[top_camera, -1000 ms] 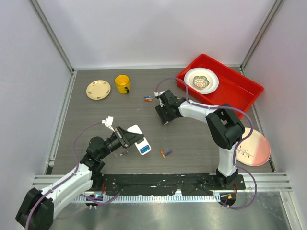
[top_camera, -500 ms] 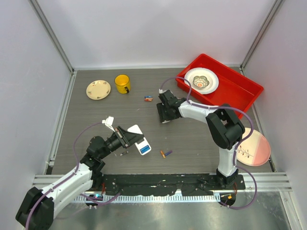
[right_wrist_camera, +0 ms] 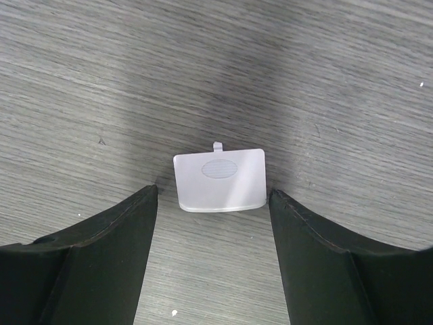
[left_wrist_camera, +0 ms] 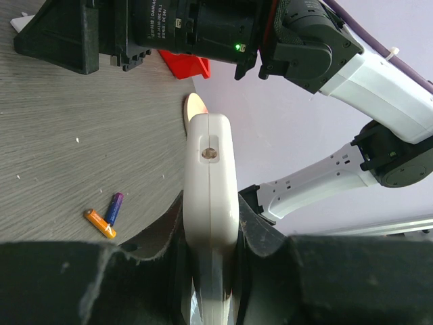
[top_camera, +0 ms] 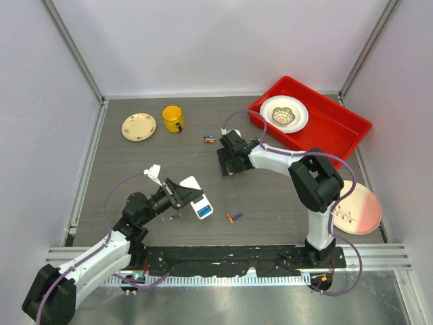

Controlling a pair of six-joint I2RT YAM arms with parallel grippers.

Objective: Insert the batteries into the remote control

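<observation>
Two arms, two grippers. The left gripper is pinching the one remote control, its fingers pressed on both flat sides. The remote is raised at a tilt, blue end lowest. Six batteries, I think, two of them blue ones in the remote's slot. Two batteries, orange and purple, lie touching just right of the remote's blue end. What looks like two more lie well beyond the remote, too small to count surely. The right gripper is beyond and right of the remote, jaws spread wide around one small white cover lying flat, not touching it. Farther from the remote: one yellow cup, two plates, and one red bin holding one bowl. From above, the fingers hide the remote's middle. The left wrist sees it edge-on only. The right arm cuts off part of the pink plate.
</observation>
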